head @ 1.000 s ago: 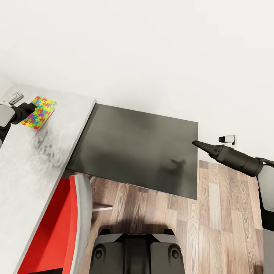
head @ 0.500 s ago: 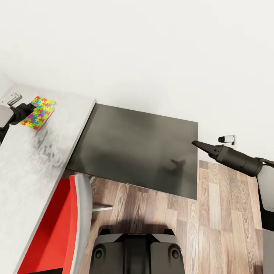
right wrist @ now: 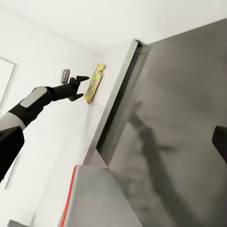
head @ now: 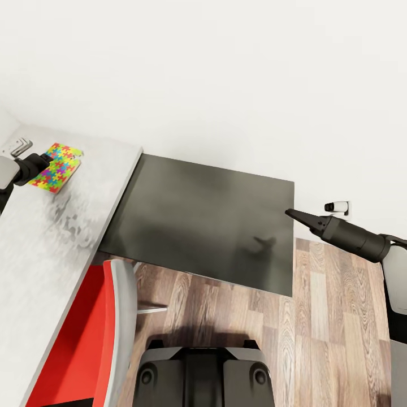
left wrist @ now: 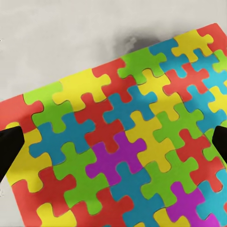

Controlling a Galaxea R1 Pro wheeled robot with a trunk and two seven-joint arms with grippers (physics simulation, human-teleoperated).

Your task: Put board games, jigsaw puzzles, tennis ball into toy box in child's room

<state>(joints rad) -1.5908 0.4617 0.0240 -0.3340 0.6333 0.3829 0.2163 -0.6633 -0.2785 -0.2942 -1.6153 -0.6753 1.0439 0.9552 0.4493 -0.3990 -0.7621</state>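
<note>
Multicoloured interlocking jigsaw puzzle [left wrist: 123,137] flat on pale grey table [head: 34,254].

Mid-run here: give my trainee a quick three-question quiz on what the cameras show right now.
1. True or false: the jigsaw puzzle lies on the table.
2. Which gripper is at the puzzle? A left gripper B right gripper
3. What colour is the chair seat beside the table?

Key: 1 true; 2 A, its fingers spread wide over the puzzle; 3 red.
</note>
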